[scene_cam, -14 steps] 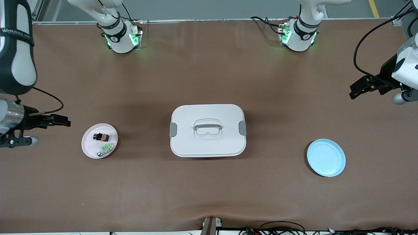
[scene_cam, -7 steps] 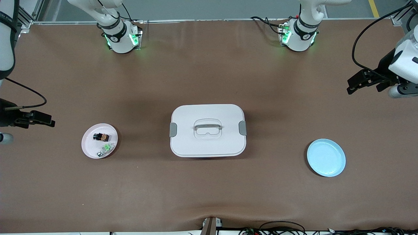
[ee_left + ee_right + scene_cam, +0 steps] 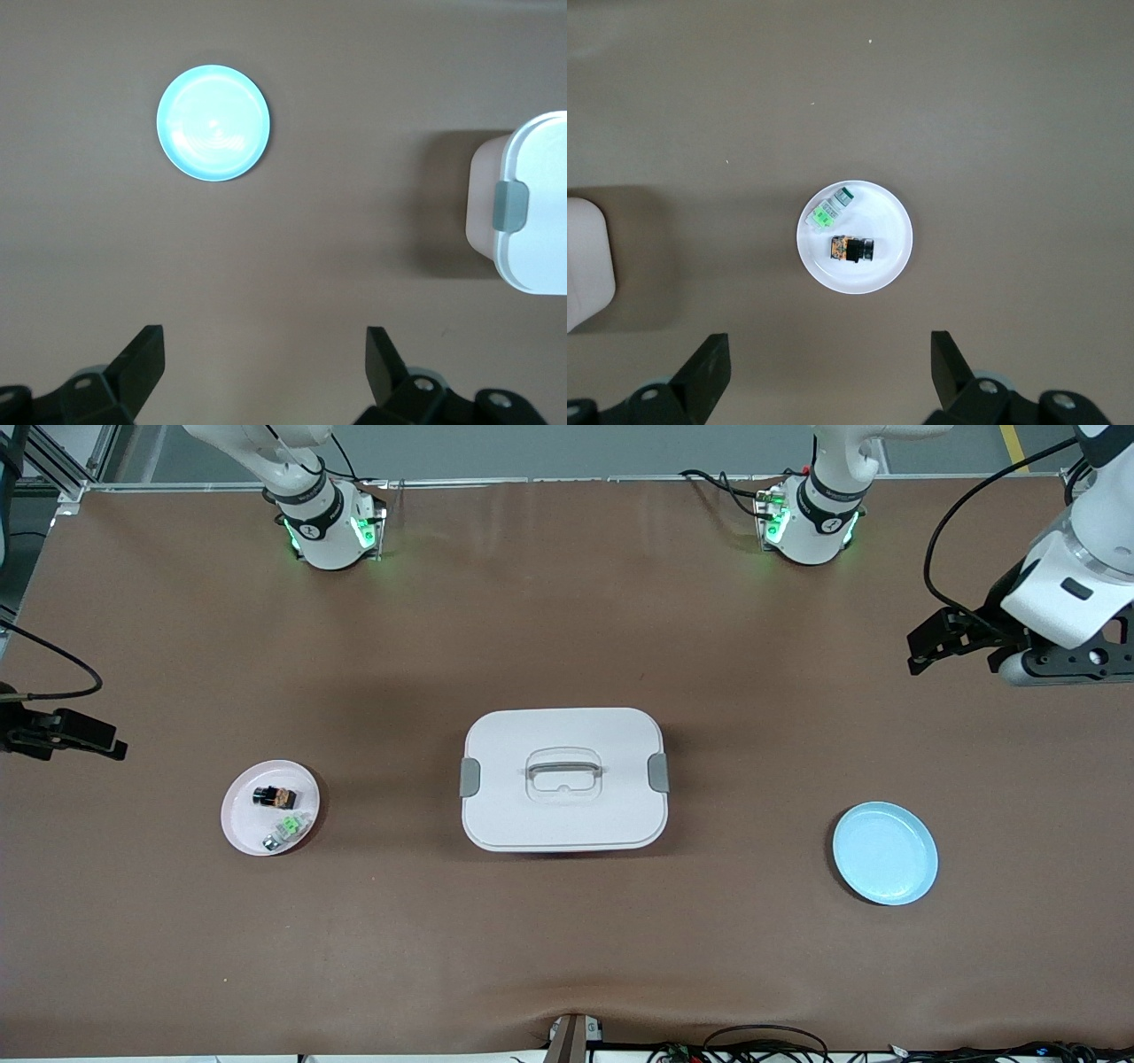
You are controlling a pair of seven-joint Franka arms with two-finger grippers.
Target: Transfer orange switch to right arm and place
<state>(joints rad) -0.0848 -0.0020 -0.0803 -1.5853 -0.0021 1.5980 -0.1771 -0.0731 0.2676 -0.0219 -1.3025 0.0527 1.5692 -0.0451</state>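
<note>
The orange switch [image 3: 274, 796] lies on a small pink plate [image 3: 241, 822] toward the right arm's end of the table, beside a tiny green-and-white part [image 3: 285, 830]. My right gripper [image 3: 118, 749] hangs open and empty over the bare table near that end, apart from the plate. In the right wrist view the switch [image 3: 850, 250] and the plate [image 3: 888, 232] lie below the open right gripper [image 3: 830, 367]. My left gripper [image 3: 918, 657] is open and empty over the table at the left arm's end; its wrist view [image 3: 266, 363] shows nothing between the fingers.
A white lidded box [image 3: 563, 779] with grey latches and a handle stands mid-table; its corner shows in the left wrist view [image 3: 532, 221]. A light blue plate [image 3: 884, 853] lies empty toward the left arm's end, also in the left wrist view [image 3: 213, 122].
My right gripper has drawn back from the pink plate toward the table's end. My left gripper has shifted toward the table's middle and the bases. The switch has not moved.
</note>
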